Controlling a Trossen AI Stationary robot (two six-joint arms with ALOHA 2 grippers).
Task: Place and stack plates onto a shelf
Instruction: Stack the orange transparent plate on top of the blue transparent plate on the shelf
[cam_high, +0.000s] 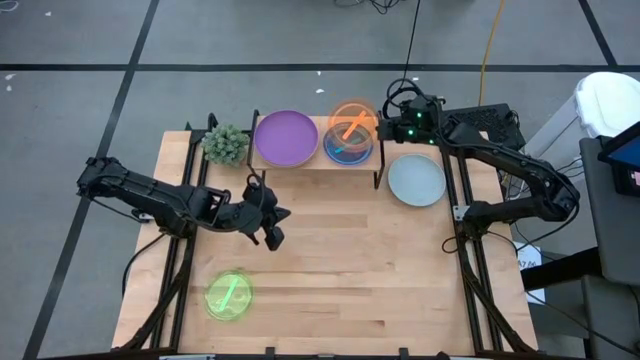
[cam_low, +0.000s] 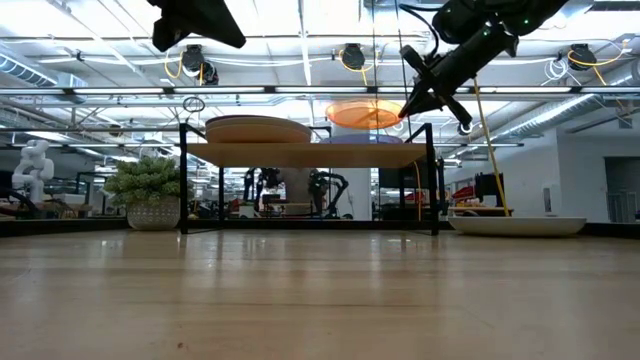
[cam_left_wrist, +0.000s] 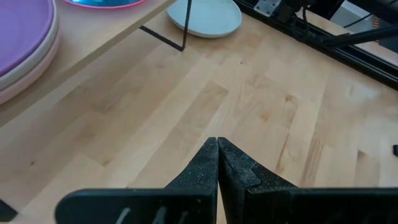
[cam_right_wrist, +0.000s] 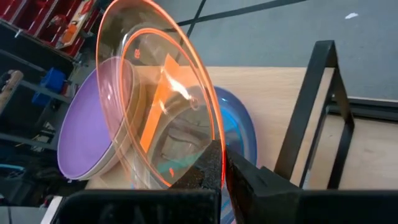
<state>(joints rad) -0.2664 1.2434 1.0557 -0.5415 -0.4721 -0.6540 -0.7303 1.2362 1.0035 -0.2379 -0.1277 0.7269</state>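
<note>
The light-wood shelf (cam_high: 316, 160) stands at the table's far edge. On it lies a purple plate (cam_high: 285, 138) stacked on a pale pink one (cam_left_wrist: 25, 81), and beside them a translucent blue plate (cam_high: 348, 150). My right gripper (cam_high: 378, 128) is shut on the translucent orange plate (cam_high: 352, 120), which hovers over the blue plate. A grey-blue plate (cam_high: 416, 180) lies flat on the table right of the shelf. A green plate (cam_high: 229, 296) lies flat near the table's near-left corner. My left gripper (cam_high: 268, 215) hangs shut and empty over the table's left-middle. My right gripper pinches the orange plate's rim (cam_right_wrist: 217, 146) on its right side between the two fingers. The fingers slant down at it from the table's right (cam_low: 412, 100). The plate is lifted clear, nearly level, just above the blue plate (cam_right_wrist: 239, 134) on the shelf.
A small potted plant (cam_high: 226, 145) stands left of the shelf at the far edge. The shelf's dark metal legs (cam_right_wrist: 311, 112) stand close by my right gripper. Bare wood lies across the table's middle and near-right part.
</note>
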